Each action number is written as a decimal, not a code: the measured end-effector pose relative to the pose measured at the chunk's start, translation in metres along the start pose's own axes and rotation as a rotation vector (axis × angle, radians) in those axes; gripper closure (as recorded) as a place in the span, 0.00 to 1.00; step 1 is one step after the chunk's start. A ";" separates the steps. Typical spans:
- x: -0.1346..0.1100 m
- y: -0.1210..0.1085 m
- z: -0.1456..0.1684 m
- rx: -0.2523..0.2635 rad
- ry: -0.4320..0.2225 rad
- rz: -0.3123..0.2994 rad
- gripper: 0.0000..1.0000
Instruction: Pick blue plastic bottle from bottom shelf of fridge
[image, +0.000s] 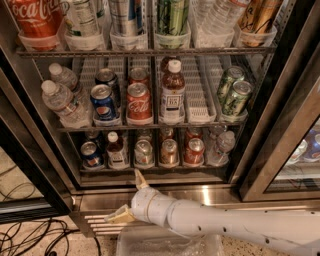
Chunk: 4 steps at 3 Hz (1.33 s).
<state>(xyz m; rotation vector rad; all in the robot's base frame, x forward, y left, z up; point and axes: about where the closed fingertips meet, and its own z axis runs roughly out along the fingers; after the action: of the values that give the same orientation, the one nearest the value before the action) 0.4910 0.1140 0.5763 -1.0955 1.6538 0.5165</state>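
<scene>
Front row of the bottom shelf (160, 170): six drinks.
Above my gripper (129, 199), fingers spread, I count four cans (169, 151), one blue plastic bottle (116, 150) just up-left, and one water bottle (220, 146) far right.
</scene>
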 end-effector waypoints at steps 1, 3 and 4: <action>-0.004 -0.003 -0.001 0.077 -0.003 0.059 0.00; -0.014 -0.008 -0.002 0.177 -0.028 0.101 0.00; -0.012 -0.005 0.004 0.193 -0.041 0.088 0.00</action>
<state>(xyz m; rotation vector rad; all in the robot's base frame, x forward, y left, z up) 0.4976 0.1195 0.5871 -0.8689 1.6842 0.4233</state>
